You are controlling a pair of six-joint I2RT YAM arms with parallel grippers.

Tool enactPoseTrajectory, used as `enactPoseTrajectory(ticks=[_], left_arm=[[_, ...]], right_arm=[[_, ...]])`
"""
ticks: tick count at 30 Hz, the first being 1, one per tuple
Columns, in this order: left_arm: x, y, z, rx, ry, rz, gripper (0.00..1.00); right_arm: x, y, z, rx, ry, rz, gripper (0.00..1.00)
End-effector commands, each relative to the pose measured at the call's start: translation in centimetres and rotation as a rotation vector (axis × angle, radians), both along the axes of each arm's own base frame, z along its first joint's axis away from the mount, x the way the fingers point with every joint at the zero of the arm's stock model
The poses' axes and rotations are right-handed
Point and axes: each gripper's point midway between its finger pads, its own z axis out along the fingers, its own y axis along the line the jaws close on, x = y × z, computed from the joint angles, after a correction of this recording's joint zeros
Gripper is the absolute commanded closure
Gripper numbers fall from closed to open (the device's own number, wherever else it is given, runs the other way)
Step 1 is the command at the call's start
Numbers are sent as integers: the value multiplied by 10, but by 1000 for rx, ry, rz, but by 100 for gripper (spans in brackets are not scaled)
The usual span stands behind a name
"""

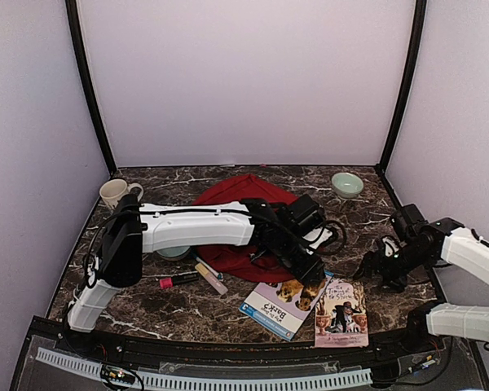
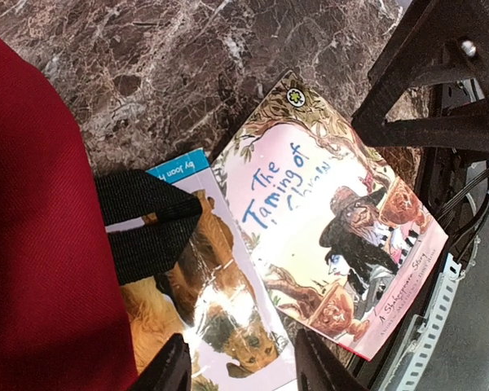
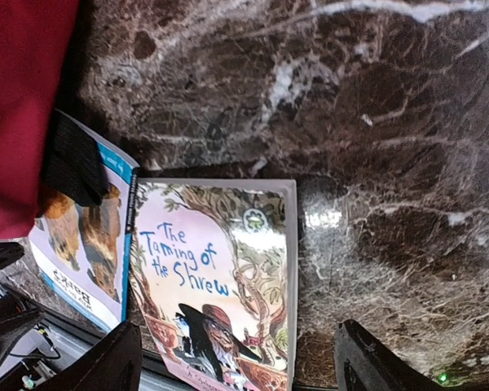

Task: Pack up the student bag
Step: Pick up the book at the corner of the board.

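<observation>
We see the left tool spread and empty, dog book just ahead, student bag alongside. Right tool spread wide, empty, Shrew book ahead.

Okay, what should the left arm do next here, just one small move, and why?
Probably lower the left gripper onto the dog book and close on one edge. Its jaws stand open right above that book, which lies flat on the table beside the student bag. A black strap lies across the book, so I would lift slowly.
</observation>
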Motion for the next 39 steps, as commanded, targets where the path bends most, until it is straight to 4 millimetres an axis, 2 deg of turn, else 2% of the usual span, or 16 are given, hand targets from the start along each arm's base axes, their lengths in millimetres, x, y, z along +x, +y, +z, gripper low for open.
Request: enactPoseTrajectory(ticks=[1, 10, 15, 17, 20, 27, 30, 32, 36, 39], left_arm=[[-25, -6, -4, 7, 31, -73, 55], [-35, -8, -36, 44, 77, -97, 57], [-39, -7, -58, 61, 105, -91, 59], [-40, -7, -64, 67, 118, -90, 59], [-41, -7, -67, 68, 125, -90, 60], [-42, -8, -67, 61, 127, -96, 62], [-39, -10, -57, 54, 104, -99, 63], [-34, -12, -43, 34, 75, -97, 63], [-24, -14, -4, -19, 9, -86, 61], [-17, -12, 38, -62, -53, -72, 57]], right_arm=[[-21, 2, -17, 15, 88, -14, 18], [-44, 24, -42, 167, 168, 7, 22], [-43, 40, -43, 286, 132, 16, 29], [-40, 44, -43, 317, 109, 23, 37], [-35, 44, -39, 318, 76, 30, 59], [-20, 48, -16, 349, -30, 32, 100], [-15, 47, -8, 338, -54, 30, 100], [-11, 45, 0, 323, -73, 24, 100], [0, 41, 29, 297, -132, 7, 100], [11, 40, 58, 286, -189, -4, 100]])
